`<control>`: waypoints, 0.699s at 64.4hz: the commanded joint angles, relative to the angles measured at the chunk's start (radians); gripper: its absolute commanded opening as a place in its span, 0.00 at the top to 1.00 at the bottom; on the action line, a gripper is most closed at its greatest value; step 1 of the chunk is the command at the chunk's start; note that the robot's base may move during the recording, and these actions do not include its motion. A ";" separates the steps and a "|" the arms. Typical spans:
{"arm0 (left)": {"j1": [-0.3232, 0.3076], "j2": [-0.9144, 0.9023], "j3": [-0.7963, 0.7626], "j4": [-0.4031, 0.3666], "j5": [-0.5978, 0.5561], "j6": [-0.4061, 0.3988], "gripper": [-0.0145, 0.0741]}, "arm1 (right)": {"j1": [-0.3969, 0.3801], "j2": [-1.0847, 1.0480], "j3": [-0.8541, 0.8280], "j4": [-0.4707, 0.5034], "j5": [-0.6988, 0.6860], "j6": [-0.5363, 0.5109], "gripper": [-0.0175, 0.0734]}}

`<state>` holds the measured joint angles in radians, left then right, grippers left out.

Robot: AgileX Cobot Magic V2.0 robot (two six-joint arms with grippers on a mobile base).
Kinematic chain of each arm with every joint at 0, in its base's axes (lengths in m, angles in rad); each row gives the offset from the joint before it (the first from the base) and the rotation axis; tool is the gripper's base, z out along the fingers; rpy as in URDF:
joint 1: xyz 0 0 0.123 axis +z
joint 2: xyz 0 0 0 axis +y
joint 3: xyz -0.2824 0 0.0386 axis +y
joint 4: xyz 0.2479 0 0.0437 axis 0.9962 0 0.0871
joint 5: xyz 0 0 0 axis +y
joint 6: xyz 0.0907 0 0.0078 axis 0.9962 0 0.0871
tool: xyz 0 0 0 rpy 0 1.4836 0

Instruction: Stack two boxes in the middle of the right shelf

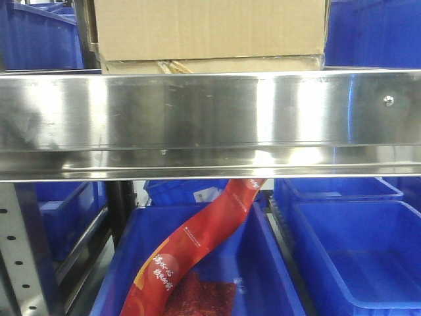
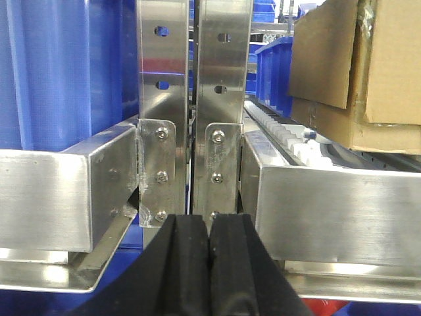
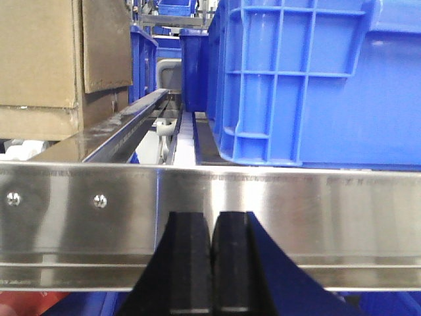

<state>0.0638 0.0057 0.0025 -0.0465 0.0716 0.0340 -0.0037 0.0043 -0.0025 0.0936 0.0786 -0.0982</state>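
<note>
**Resting on the steel level: two stacked cartons, both pincers shut and empty**

Item 1. Large box (image 1: 210,26), plain brown cardboard, sits squarely on the thin flat box (image 1: 214,65), whose peeling tape shows at the front left. The pair stands on the right shelf middle (image 1: 210,118), just behind its wide reflective front rail; a small screw (image 1: 389,101) marks the rail's right end. The stack's front edge lies close to the rail, and open room is visible on both sides of it.

Item 2. Left gripper (image 2: 209,263), black pads pressed together, nothing between them. It faces the paired perforated uprights (image 2: 194,99); the boxes appear up and to its right, well apart from it.

Item 3. Right gripper (image 3: 212,263), pads likewise closed on nothing, sits just before the front rail. The boxes stand to its upper left; a blue crate (image 3: 316,79) occupies the shelf directly ahead and to the right.

Item 4. Surroundings: blue bins (image 1: 355,257) on the level below, one holding a red printed packet (image 1: 197,257). More blue bins behind the stack.
</note>
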 commanded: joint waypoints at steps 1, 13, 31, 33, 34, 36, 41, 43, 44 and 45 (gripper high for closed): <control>-0.006 -0.006 -0.003 0.001 -0.015 0.004 0.96 | -0.004 -0.004 0.002 -0.010 -0.041 0.002 0.99; -0.006 -0.006 -0.003 0.001 -0.015 0.004 0.96 | -0.004 -0.004 0.002 -0.010 -0.041 0.002 0.99; -0.006 -0.006 -0.003 0.001 -0.015 0.004 0.96 | -0.004 -0.004 0.002 -0.010 -0.041 0.002 0.99; -0.006 -0.006 -0.003 0.001 -0.015 0.004 0.96 | -0.004 -0.004 0.002 -0.010 -0.041 0.002 0.99; -0.006 -0.006 -0.003 0.001 -0.015 0.004 0.96 | -0.004 -0.004 0.002 -0.010 -0.041 0.002 0.99; -0.006 -0.006 -0.003 0.001 -0.015 0.004 0.96 | -0.004 -0.004 0.002 -0.010 -0.041 0.002 0.99; -0.006 -0.006 -0.003 0.001 -0.015 0.004 0.96 | -0.004 -0.004 0.002 -0.010 -0.041 0.002 0.99; -0.006 -0.006 -0.003 0.001 -0.015 0.004 0.96 | -0.004 -0.004 0.002 -0.010 -0.041 0.002 0.99; -0.006 -0.006 -0.003 0.001 -0.015 0.004 0.96 | -0.004 -0.004 0.002 -0.010 -0.041 0.002 0.99; -0.006 -0.006 -0.003 0.001 -0.015 0.004 0.96 | -0.004 -0.004 0.002 -0.010 -0.041 0.002 0.99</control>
<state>0.0620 0.0057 0.0025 -0.0465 0.0716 0.0340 -0.0037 0.0029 -0.0010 0.0936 0.0627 -0.0944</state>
